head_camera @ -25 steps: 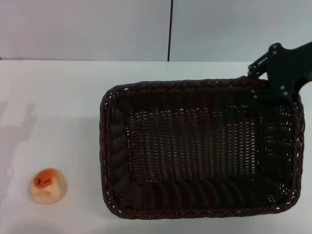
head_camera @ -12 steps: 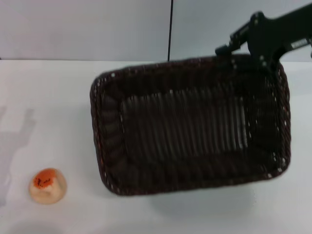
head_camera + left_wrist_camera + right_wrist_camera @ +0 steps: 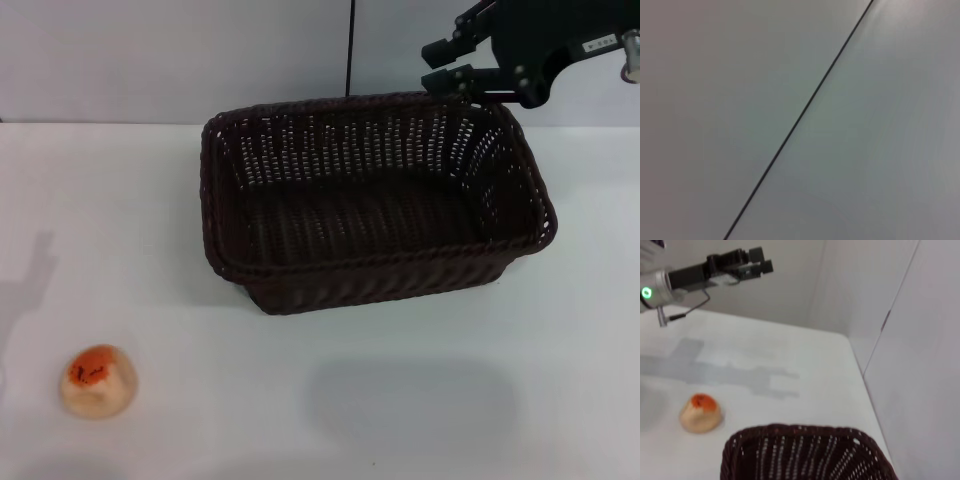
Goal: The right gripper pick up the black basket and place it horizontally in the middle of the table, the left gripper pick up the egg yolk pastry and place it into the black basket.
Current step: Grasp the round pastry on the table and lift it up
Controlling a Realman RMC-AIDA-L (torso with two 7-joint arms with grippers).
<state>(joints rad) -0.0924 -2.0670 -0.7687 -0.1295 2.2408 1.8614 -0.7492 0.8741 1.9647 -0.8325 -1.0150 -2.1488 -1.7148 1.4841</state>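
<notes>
- Gripping the basket [image 3: 375,205] at its far right corner, the right gripper [image 3: 462,72] pinches the rim with its thin fingers; arm cut off by the head view's top edge.
- Basket lifted clear of the table [image 3: 150,200], tilted with open side toward the camera; its shadow lies on the table nearer the robot, apart from the basket.
- Pastry [image 3: 97,381] sits alone at the table's near left, well apart from the basket, orange top up.
- Right wrist view: only the basket's far rim and wall show, the rest cut off by the frame edge; pastry beyond it on the table.
- Left gripper [image 3: 754,266] seen only in the right wrist view, hovering high above the table's left side; its jaws are spread.
- Left wrist view shows only a blank wall [image 3: 715,100] with a dark seam.
</notes>
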